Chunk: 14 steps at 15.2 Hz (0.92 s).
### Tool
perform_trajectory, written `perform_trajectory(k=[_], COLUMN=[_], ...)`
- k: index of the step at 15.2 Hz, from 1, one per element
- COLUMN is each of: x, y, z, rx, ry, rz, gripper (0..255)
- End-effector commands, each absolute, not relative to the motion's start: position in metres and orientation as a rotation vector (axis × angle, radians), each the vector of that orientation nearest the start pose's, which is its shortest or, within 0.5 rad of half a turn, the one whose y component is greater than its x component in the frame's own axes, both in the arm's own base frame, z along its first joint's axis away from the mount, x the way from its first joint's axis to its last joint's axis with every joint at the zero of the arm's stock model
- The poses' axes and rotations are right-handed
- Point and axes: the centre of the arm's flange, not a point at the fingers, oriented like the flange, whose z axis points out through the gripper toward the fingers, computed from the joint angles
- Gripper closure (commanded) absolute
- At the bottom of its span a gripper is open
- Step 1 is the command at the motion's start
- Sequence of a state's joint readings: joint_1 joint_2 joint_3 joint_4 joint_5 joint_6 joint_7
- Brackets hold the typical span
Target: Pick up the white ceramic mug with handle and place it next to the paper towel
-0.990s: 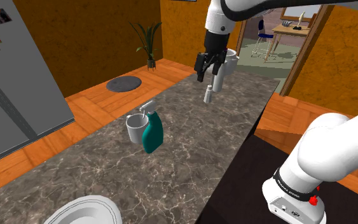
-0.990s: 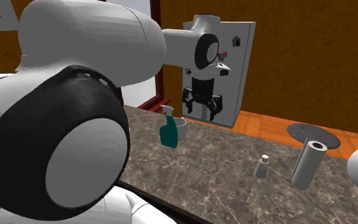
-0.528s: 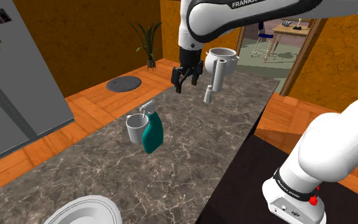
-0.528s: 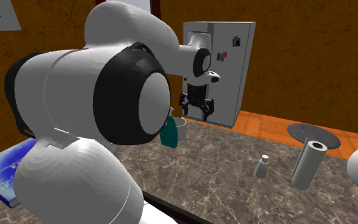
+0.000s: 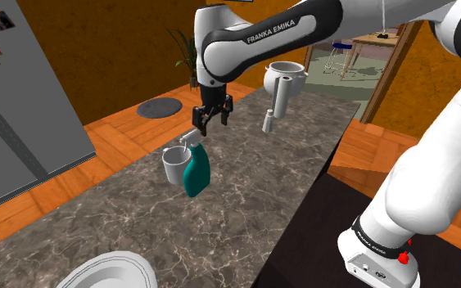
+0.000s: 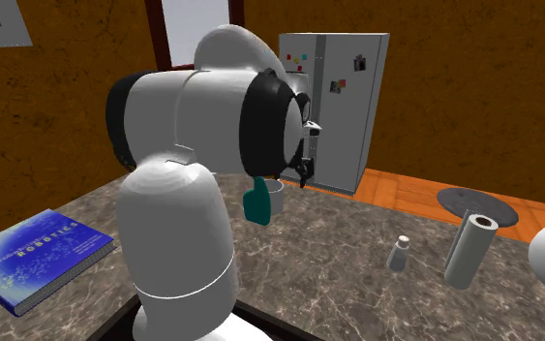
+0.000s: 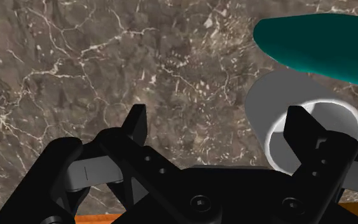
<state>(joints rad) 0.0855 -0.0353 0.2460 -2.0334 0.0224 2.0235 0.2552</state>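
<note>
Approach step: your black gripper [image 7: 217,121] hung spread, empty. The white round mug [image 7: 269,105] sat beneath one jaw, needing centring.

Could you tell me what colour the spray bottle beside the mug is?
The spray bottle is teal with a white trigger; clearest in the shoulder view.

One mug [image 5: 172,168], one paper towel [image 5: 281,98], one spray bottle [image 5: 196,172], one shaker [image 5: 268,121].
</note>
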Motion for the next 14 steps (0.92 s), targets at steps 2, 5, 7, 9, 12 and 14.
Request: perform_trajectory(k=[2, 5, 7, 9, 12, 14], x=[0.541, 0.564, 0.579, 0.586, 0.585, 0.585], y=[0.206, 0.231, 0.247, 0.255, 0.255, 0.255], z=[0.44, 0.416, 0.4, 0.388, 0.372, 0.362], rx=[-3.125, -3.13, -3.132, -3.134, -3.134, -3.134], ry=[-0.113, -0.123, -0.13, -0.133, -0.133, -0.133], rz=[-0.011, 0.009, 0.023, 0.029, 0.029, 0.029], gripper=[0, 0, 0, 0, 0, 0])
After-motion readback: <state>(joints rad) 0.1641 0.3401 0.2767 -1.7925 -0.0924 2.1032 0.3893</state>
